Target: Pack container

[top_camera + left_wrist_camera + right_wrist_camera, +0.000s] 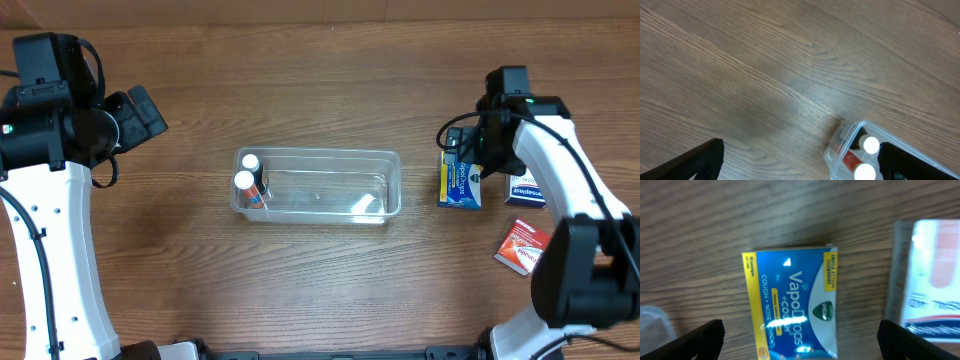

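Note:
The clear container (320, 153) lies mid-table with two white-capped bottles (247, 181) standing in its left end. My left gripper (146, 112) is open and empty, up and to the left of the container. In the left wrist view (800, 165) the container's corner (840, 142) and the bottles (870, 145) show between the fingers. My right gripper (468, 152) is open over a blue and yellow VapoDrops box (460, 186) to the right of the container. In the right wrist view (800, 340) the box (792, 295) lies flat between the wide-open fingers, not gripped.
A white box (527, 188) lies just right of the blue box and also shows in the right wrist view (932, 280). A red and white box (522, 246) lies nearer the front right.

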`<state>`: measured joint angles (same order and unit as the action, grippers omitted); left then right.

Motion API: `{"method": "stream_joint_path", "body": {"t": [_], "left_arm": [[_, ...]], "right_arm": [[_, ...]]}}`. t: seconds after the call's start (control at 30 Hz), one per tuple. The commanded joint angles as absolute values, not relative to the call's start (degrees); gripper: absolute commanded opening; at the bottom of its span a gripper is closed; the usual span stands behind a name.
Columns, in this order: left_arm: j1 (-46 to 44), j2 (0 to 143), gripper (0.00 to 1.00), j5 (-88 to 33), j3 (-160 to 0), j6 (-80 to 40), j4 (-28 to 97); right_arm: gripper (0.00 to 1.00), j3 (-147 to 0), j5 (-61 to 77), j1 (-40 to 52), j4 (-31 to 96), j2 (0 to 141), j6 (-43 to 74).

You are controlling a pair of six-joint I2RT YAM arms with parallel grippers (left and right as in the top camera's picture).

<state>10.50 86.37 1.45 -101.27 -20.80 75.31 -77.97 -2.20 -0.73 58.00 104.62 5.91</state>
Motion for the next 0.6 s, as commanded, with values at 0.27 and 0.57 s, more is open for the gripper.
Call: {"method": "stream_joint_path", "body": {"t": [0.27, 0.57], "left_arm": [[10.7, 86.6, 1.00, 0.6, -99.6, -19.4, 74.5], [10.7, 86.6, 1.00, 0.6, -99.6, -19.3, 74.6]], "right_arm": [[1.00, -76.6, 0.3, -0.7, 55.2, 112.2, 4.5], [1.00, -76.1, 0.3, -0.7, 54.7, 115.9, 4.6]]}}
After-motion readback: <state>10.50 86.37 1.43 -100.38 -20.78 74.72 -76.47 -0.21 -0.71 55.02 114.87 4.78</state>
